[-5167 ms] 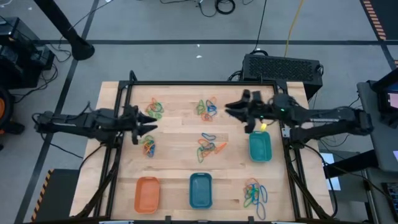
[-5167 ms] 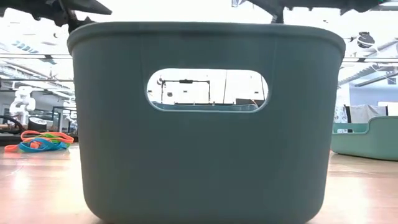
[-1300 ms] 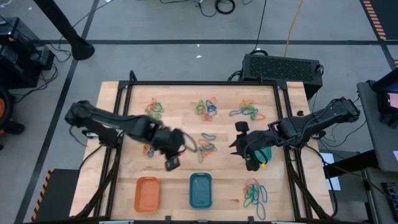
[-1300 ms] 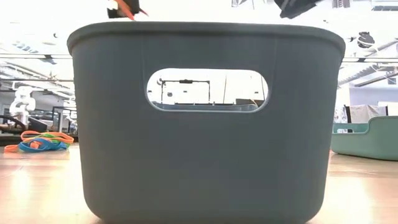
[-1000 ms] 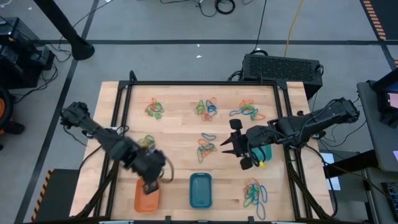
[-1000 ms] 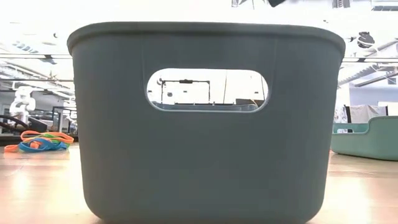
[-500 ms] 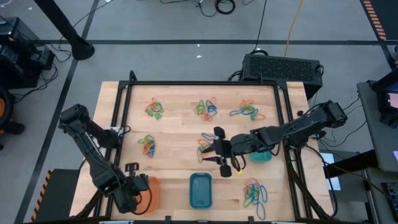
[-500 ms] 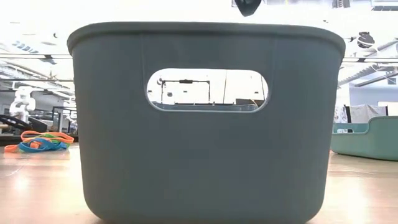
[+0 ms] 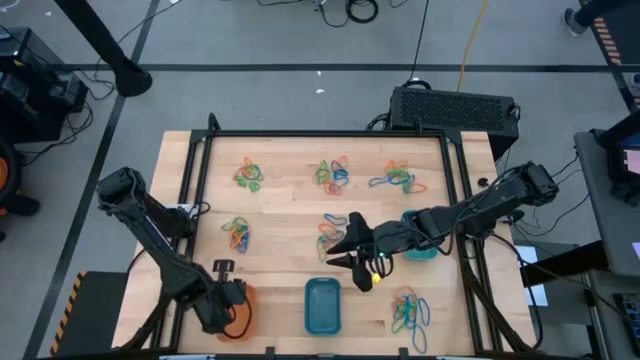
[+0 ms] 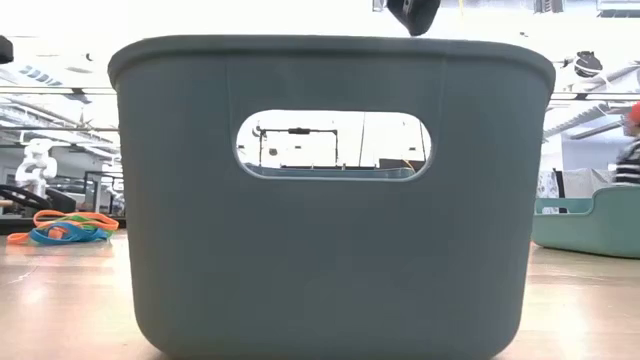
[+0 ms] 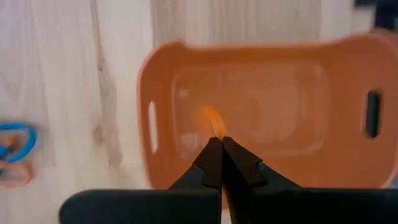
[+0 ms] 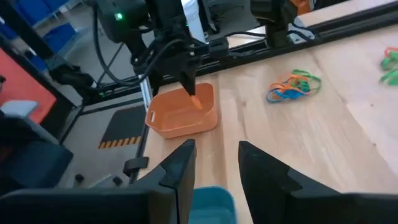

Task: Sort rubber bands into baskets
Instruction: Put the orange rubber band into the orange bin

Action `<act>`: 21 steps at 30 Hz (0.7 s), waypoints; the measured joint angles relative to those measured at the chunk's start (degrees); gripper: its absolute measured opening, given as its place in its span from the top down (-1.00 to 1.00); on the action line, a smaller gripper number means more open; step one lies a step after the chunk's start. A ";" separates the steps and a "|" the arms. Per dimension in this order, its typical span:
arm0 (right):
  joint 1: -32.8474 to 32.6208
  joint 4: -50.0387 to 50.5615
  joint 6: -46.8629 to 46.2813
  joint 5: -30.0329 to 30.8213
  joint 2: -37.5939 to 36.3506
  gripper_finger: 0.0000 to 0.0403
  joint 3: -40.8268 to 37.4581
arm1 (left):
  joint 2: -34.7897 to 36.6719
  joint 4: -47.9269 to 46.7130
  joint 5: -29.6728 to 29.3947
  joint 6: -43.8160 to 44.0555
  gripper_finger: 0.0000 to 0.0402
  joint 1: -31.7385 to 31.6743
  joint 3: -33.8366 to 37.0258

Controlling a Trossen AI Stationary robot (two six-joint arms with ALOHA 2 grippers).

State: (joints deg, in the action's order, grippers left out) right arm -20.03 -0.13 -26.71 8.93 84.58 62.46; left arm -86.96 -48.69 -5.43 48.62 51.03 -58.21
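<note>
Left gripper [image 9: 233, 296] hovers above the orange basket [image 9: 243, 316] at the table's near left, fingers pinching an orange rubber band [image 11: 212, 122]; right gripper [image 9: 352, 250], fingers parted and empty, hangs mid-table just beyond the blue basket [image 9: 322, 306].

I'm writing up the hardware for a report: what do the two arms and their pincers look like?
Both arms are dark, nearly black, slender and jointed. The left pincer has two black fingers tapering to thin tips. The right pincer has the same tapering black fingers, with a small yellow-green light nearby.
</note>
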 joint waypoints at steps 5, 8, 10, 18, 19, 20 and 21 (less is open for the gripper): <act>0.08 2.68 6.09 0.09 0.00 0.43 0.02 | 0.00 0.79 2.16 0.39 0.95 -1.16 0.06; 0.21 4.51 12.06 0.09 0.00 0.43 0.04 | 0.00 0.76 3.69 0.52 0.89 -1.56 0.06; 0.21 6.54 15.85 0.09 0.00 0.43 0.04 | 0.00 0.79 3.78 0.56 0.85 -1.87 0.05; 1.39 18.40 26.74 -1.98 -0.26 0.43 0.04 | 0.00 0.63 10.80 11.00 0.68 -4.20 -0.82; 2.18 19.95 27.75 -3.69 -1.09 0.43 0.04 | 0.00 0.68 11.38 11.06 0.65 -4.44 -1.32; 3.02 21.50 28.71 -5.22 -1.91 0.43 0.04 | 0.00 0.69 11.56 11.08 0.62 -4.69 -1.78; 4.00 22.42 29.37 -6.72 -2.79 0.43 0.06 | 0.00 0.68 11.64 11.09 0.58 -5.05 -2.12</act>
State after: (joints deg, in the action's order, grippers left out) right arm -16.03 22.29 2.66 2.21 81.78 62.51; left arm -86.96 -48.00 6.21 59.71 45.99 -60.33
